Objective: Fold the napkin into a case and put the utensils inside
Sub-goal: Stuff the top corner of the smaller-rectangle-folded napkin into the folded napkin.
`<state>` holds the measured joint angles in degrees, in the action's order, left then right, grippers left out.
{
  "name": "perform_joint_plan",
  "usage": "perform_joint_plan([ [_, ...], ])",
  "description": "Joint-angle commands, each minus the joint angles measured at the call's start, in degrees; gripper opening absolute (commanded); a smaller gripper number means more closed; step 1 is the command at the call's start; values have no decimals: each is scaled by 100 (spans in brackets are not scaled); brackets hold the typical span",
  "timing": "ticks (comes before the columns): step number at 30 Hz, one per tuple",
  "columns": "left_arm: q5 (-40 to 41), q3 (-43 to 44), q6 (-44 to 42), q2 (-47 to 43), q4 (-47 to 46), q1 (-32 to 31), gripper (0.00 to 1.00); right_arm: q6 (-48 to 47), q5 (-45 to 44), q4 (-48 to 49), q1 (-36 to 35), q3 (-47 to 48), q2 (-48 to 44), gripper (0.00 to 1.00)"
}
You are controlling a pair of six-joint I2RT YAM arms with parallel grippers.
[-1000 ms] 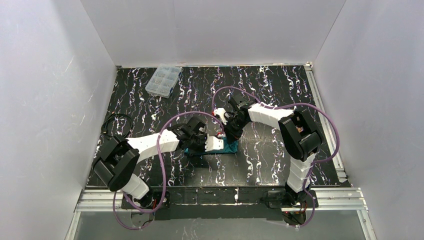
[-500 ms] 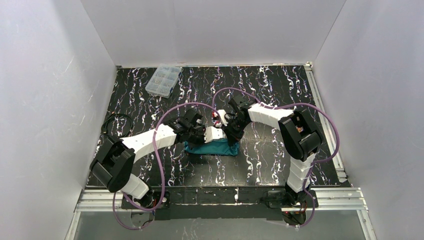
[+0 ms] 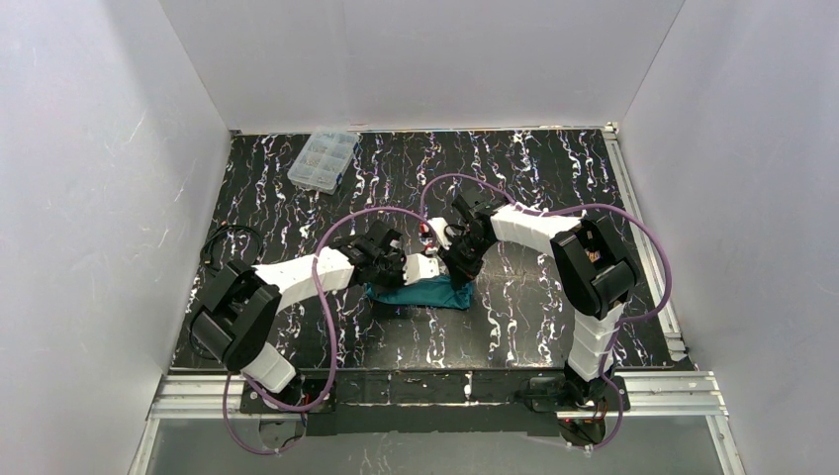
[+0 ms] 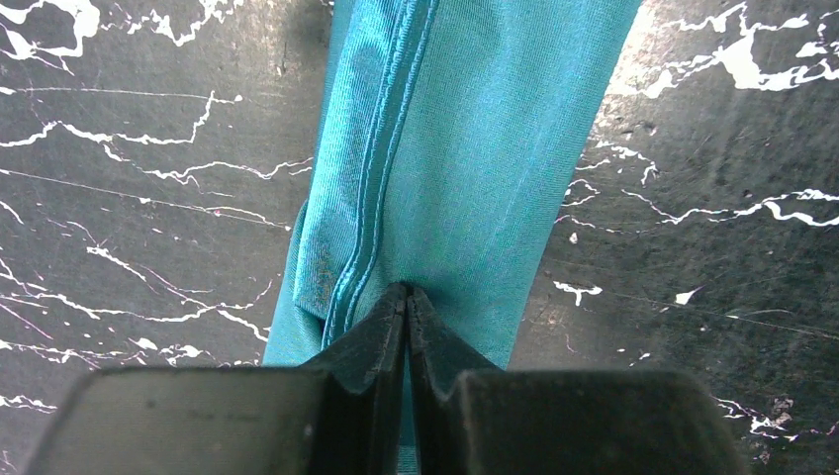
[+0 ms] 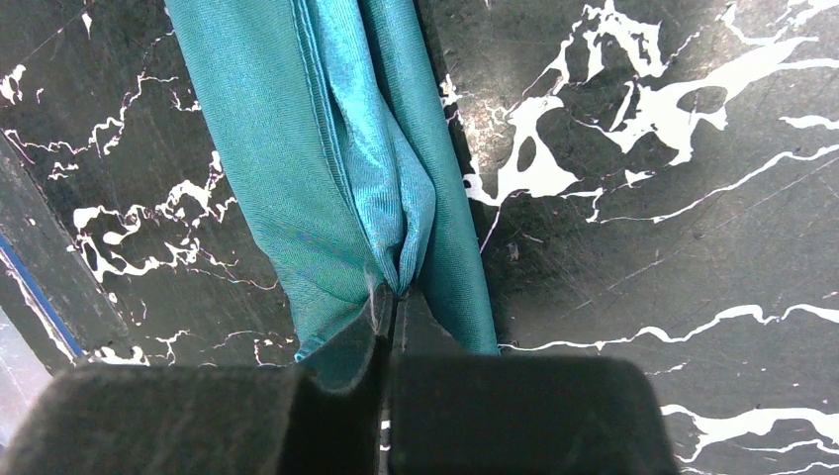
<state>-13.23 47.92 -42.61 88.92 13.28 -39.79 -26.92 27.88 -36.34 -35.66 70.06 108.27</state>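
Observation:
The teal-green napkin (image 3: 420, 294) lies as a narrow folded band between both grippers near the table's middle. My left gripper (image 3: 414, 267) is shut on its upper edge; in the left wrist view the cloth (image 4: 465, 148) with its light blue hem runs away from the closed fingertips (image 4: 407, 295). My right gripper (image 3: 460, 267) is shut on the other end; in the right wrist view the bunched cloth (image 5: 336, 168) leaves the closed tips (image 5: 394, 297). The utensils are not in view; a small red-and-white thing (image 3: 427, 235) behind the grippers is too small to identify.
A clear plastic compartment box (image 3: 323, 158) sits at the back left of the black marbled table (image 3: 534, 178). White walls enclose three sides. A black cable coil (image 3: 226, 245) lies at the left edge. Purple cables loop over both arms.
The left gripper has shifted a little toward the back; more of the teal cloth now shows below it. The left arm has swung farther from the table's front.

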Motion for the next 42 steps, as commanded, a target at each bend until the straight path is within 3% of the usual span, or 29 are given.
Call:
perform_joint_plan([
  [1,66,44,76,29,106,54,3,19,32,-249,-28,-63,-80,1],
  [5,-43,98,109,16,315,56,2,153,1,-151,-21,-28,-234,9],
  [10,-169,287,198,-63,624,53,2,382,-2,70,-23,15,-592,30],
  [11,-195,314,217,-72,641,51,2,415,10,89,-24,20,-657,38],
  [12,-217,341,239,-76,665,55,2,446,12,99,-25,29,-726,52],
  [13,-226,365,262,-77,684,51,2,492,3,106,-23,41,-786,93],
  [14,-230,385,288,-79,708,50,2,520,1,106,-23,49,-846,98],
  [23,-421,830,813,-242,1138,155,2,1064,-415,141,-1,282,-1533,98],
  [31,-891,1386,1117,-585,1782,290,5,2688,-472,965,637,-219,-2375,99],
  [34,-956,1741,1311,-702,2076,530,8,3236,-1624,860,655,41,-2607,99],
  [36,-983,2085,1448,-817,2262,842,16,3496,-2578,359,651,657,-2637,98],
  [39,-1069,2711,1572,-875,2669,1409,28,3797,-2188,781,716,778,-2784,99],
  [40,-1082,2890,1620,-843,2819,1543,36,4093,-1769,1194,789,456,-2852,99],
  [42,-1148,3120,1688,-740,3143,1790,40,4716,-669,2222,835,-46,-2708,98],
])
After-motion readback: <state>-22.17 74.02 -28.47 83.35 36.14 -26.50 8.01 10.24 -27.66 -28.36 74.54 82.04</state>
